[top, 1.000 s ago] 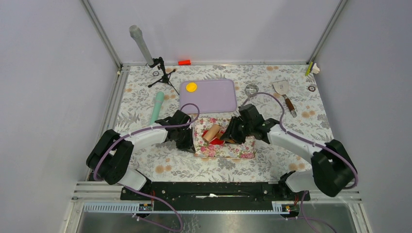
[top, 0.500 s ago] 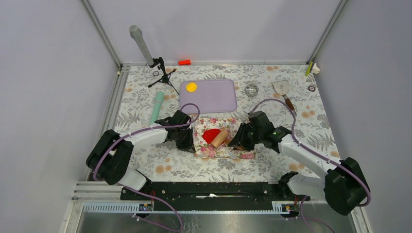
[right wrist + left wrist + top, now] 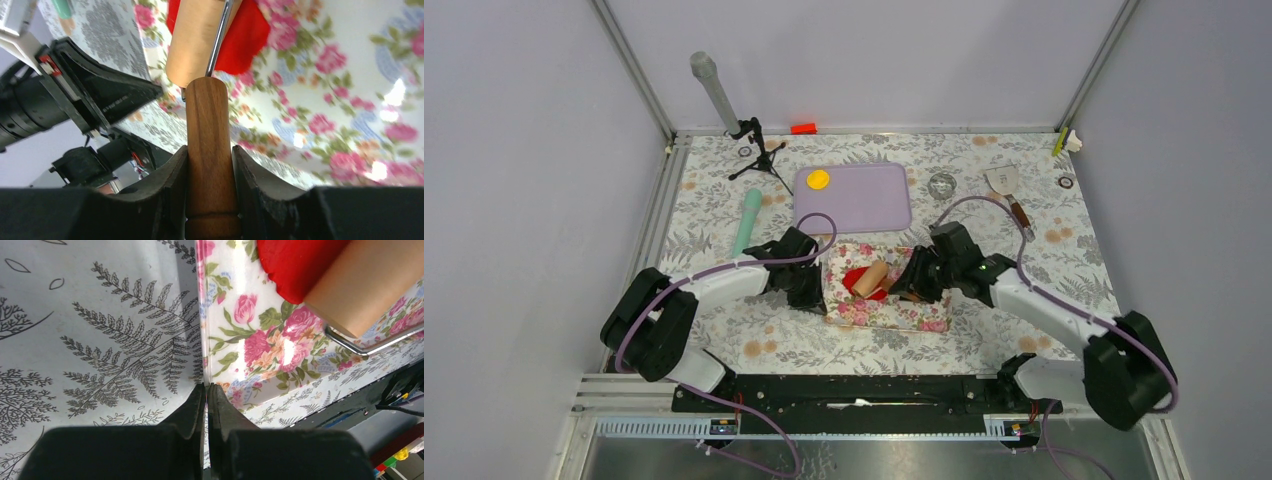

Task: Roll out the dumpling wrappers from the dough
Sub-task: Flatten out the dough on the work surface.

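The red dough (image 3: pixel 854 277) lies flattened on a rose-patterned mat (image 3: pixel 894 312) in the middle of the table. A small roller (image 3: pixel 872 278) rests across the dough. Its pale barrel (image 3: pixel 195 40) covers part of the red dough (image 3: pixel 247 37). My right gripper (image 3: pixel 210 155) is shut on the roller's wooden handle (image 3: pixel 210 125). My left gripper (image 3: pixel 206 390) is shut on the mat's left edge (image 3: pixel 202 340), with the dough (image 3: pixel 295 265) and barrel (image 3: pixel 370 285) beyond it. A yellow dumpling wrapper (image 3: pixel 818 180) sits on the purple tray (image 3: pixel 864 205).
A teal tool (image 3: pixel 747 220) lies left of the tray. A spatula (image 3: pixel 1009 190) and a round metal cutter (image 3: pixel 942 184) lie to its right. A small tripod (image 3: pixel 759 150), a grey cylinder (image 3: pixel 714 90) and a red-orange block (image 3: pixel 803 128) stand at the back.
My right gripper drew the roller back to the right over the dough, then pushed it left again. The left gripper has stayed on the mat's edge.
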Available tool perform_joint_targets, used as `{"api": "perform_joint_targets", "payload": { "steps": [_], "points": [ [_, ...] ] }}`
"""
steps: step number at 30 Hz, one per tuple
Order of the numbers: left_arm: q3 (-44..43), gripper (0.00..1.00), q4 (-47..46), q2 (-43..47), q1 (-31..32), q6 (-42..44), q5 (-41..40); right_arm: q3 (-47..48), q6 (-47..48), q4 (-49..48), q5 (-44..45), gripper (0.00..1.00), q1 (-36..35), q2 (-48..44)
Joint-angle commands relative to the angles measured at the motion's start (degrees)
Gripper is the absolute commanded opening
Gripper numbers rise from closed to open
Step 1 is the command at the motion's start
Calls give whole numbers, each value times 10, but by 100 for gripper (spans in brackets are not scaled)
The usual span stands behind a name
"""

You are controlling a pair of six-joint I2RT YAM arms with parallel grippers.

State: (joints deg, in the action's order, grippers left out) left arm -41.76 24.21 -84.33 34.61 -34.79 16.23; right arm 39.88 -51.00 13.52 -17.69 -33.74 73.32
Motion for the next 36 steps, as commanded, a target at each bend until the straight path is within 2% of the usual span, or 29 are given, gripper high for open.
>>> {"api": "perform_joint_targets", "payload": {
  "steps": [1, 5, 11, 16, 24, 31, 36],
  "points": [
    [-11, 0, 17, 20, 3, 25, 20, -62, 9, 279, 153, 0, 12, -43],
    [-9, 0, 15, 20, 3, 24, 20, -60, 4, 244, 150, 0, 12, -18],
    [-5, 0, 15, 20, 3, 25, 23, -3, 7, 138, 134, 0, 12, 125],
    [-5, 0, 16, 17, 5, 29, 25, 21, 4, 103, 124, 0, 11, 171],
    [-7, 0, 16, 15, 6, 29, 36, 39, 6, 100, 127, 0, 11, 174],
    [1, 0, 36, 23, 17, 29, 43, 1, -1, 86, 136, 0, 10, 175],
    [13, 0, 58, 41, 24, 18, 42, -21, 11, 114, 149, 0, 12, 134]
  ]
}}
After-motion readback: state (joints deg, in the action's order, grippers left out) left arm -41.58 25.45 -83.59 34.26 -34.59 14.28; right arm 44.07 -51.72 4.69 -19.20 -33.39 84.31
